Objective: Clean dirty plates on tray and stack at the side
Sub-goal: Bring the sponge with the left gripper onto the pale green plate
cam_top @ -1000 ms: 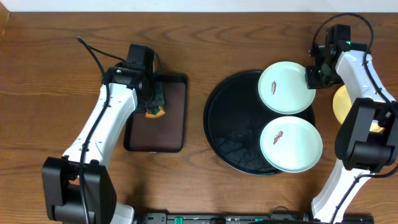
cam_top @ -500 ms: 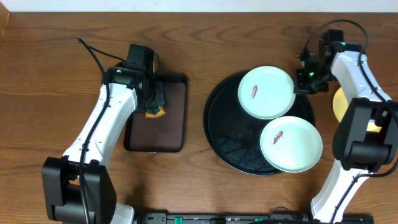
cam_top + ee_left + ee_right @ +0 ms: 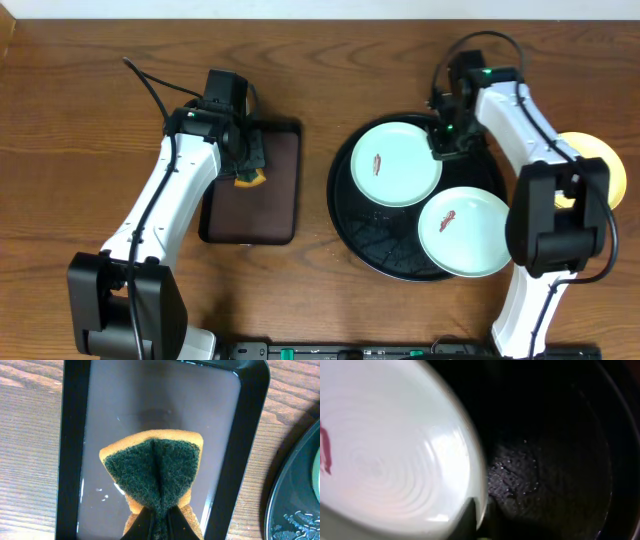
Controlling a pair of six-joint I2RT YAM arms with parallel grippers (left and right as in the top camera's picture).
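Observation:
The round black tray point(image 3: 355, 215) holds two mint-white plates, each with a red smear. My right gripper point(image 3: 443, 142) is shut on the right rim of the upper plate point(image 3: 395, 164), which also shows in the right wrist view point(image 3: 390, 455) above the dark tray floor point(image 3: 545, 460). The lower plate point(image 3: 467, 232) lies at the tray's front right. The pale yellow plate point(image 3: 588, 160) lies on the table at the right, partly hidden by my right arm. My left gripper point(image 3: 243, 158) is shut on a green and yellow sponge point(image 3: 155, 472) over the brown tray.
The rectangular dark brown tray point(image 3: 268, 205) lies left of the black tray; its wet floor point(image 3: 150, 405) shows in the left wrist view. Bare wooden table point(image 3: 60, 150) lies around both trays.
My right gripper has dragged the upper mint-white plate leftwards from the tray's back right rim to its middle left. The yellow plate is more exposed. The left arm has not moved.

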